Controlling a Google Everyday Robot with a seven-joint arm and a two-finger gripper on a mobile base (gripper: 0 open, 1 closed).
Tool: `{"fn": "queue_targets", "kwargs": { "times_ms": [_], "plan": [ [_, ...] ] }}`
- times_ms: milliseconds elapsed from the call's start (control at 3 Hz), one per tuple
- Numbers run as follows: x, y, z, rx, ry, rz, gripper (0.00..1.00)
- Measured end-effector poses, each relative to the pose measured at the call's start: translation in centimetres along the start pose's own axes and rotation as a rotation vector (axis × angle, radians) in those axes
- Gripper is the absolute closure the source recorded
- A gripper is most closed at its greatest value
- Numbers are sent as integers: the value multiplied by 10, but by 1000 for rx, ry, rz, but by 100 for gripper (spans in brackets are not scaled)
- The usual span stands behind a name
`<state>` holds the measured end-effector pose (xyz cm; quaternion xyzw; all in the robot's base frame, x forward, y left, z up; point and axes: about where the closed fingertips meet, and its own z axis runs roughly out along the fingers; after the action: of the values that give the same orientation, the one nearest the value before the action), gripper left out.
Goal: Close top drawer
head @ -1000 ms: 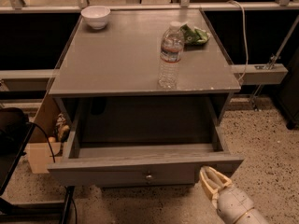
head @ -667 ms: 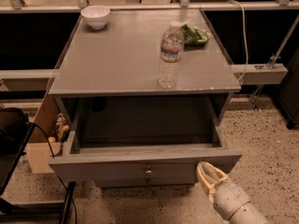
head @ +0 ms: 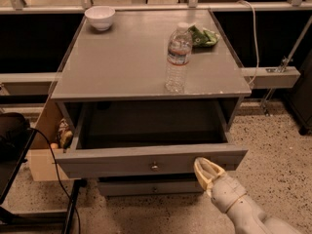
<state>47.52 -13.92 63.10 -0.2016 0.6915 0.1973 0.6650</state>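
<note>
— Grey wood, pulled well out: top drawer (head: 122,162) hanging open under the tabletop (head: 122,77), bare inside, small round knob (head: 154,166) at mid-front.
— And the gripper?
— Low at the right. Gripper (head: 204,168) up against the front panel, seemingly touching it, right of the knob and near the panel's right end. Fingers drawn together, holding nothing.
— Why there, and why closed up?
— Probably for pushing rather than pulling: no need of the knob, just a blunt tip set on the panel. Off-centre, though, so some risk of skewing the drawer on its way in.
— Anything to mind on top?
— Water bottle (head: 178,57) upright towards the front edge, white bowl (head: 100,17) at the back left corner, green packet (head: 204,35) at the back right. Likely to wobble under a hard slam, that bottle.
— Below and around?
— Lower drawer (head: 146,188) shut beneath, with a like knob. Cardboard box (head: 41,145) tucked beside the cabinet's left, black cable (head: 54,167) trailing past it. Speckled floor (head: 278,145), dark recesses either side, white cord (head: 254,28) running down at the back right.
</note>
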Motion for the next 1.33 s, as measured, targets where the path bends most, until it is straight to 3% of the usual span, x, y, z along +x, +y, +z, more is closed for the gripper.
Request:
{"fn": "queue_targets", "kwargs": {
  "times_ms": [1333],
  "plan": [
    [8,-26,34,-70,29,14,100]
  ]
}}
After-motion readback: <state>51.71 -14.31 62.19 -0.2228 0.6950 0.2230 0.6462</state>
